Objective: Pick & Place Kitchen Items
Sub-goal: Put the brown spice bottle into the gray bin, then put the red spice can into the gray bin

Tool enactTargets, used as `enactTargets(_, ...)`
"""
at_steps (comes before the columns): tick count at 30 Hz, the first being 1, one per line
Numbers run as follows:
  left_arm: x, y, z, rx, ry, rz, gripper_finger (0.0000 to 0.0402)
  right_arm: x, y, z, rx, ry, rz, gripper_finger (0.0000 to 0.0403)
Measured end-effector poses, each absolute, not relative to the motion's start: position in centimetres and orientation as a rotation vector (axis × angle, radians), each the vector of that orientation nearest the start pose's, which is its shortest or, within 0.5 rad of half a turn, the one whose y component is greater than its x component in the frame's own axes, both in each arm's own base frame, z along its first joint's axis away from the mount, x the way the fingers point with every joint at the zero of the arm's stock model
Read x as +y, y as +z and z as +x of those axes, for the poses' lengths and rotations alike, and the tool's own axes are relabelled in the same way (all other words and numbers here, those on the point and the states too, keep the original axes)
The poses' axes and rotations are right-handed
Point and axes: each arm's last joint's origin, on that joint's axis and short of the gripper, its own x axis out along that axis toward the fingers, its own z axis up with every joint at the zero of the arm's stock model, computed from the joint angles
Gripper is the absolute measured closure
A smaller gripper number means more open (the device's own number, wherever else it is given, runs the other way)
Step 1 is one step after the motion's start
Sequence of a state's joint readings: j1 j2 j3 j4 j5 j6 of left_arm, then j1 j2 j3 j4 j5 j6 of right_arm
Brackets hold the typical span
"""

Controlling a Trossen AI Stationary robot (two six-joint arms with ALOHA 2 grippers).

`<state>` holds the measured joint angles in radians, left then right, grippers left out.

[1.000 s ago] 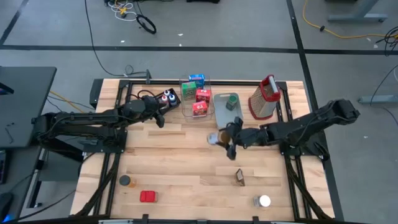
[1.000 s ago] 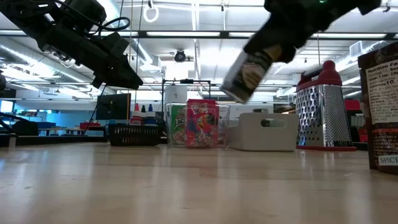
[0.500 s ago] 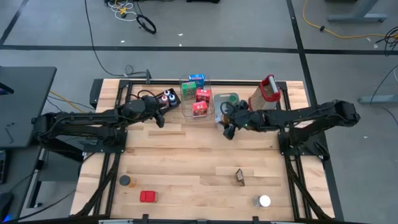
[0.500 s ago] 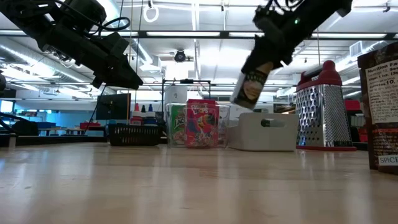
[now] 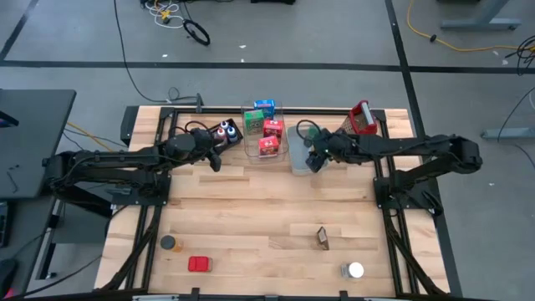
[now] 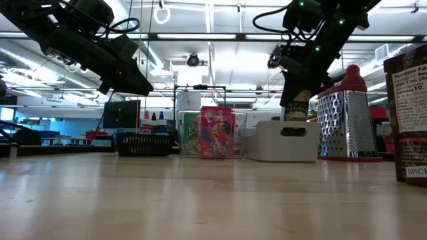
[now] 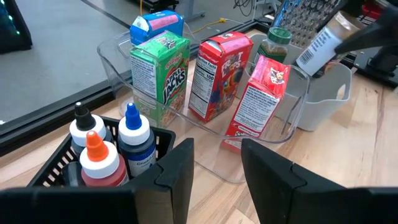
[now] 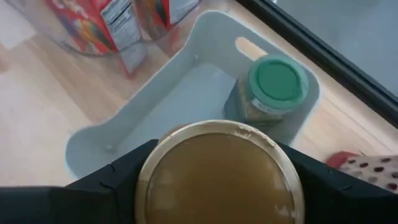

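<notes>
Jar (image 8: pixel 219 177), formerly mid-table, now over grey bin (image 8: pixel 186 87).

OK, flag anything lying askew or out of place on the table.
Nothing tipped over: the small dark spice box stands upright on the open table, near the front. The bins' boxes and bottles stand upright, and nothing is spilled.

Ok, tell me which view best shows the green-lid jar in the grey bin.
Right wrist view: the green-lid jar stands unblocked in the grey bin. The left wrist view shows it partly behind boxes. In the high view the right arm mostly covers it; the low view hides it.
</notes>
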<state>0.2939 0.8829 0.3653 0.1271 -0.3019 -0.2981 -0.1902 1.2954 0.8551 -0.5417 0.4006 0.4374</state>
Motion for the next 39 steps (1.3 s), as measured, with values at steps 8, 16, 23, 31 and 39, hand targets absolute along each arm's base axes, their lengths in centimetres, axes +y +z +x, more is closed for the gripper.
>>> enactTargets(8, 6.1, 20.2, 17.3, 0.306, 0.642, -0.281, 0.0260, -6.9, 21.1, 25.1, 0.910, -0.738, 0.329, 0.0117)
enactTargets(16, 6.1, 20.2, 17.3, 0.305, 0.642, -0.281, 0.0260, -8.8, 19.7, 25.5, 0.945, -0.769, 0.325, 0.0116)
enactTargets(23, 6.1, 20.2, 17.3, 0.305, 0.642, -0.281, 0.0260, -9.8, 19.5, 25.5, 0.948, -0.780, 0.315, 0.0089)
enactTargets(31, 6.1, 20.2, 17.3, 0.305, 0.642, -0.281, 0.0260, -10.0, 19.8, 25.7, 0.924, -0.794, 0.222, 0.0070)
enactTargets(39, 6.1, 20.2, 17.3, 0.304, 0.642, -0.281, 0.0260, -9.1, 22.5, 26.4, 0.909, -0.684, 0.184, 0.0088)
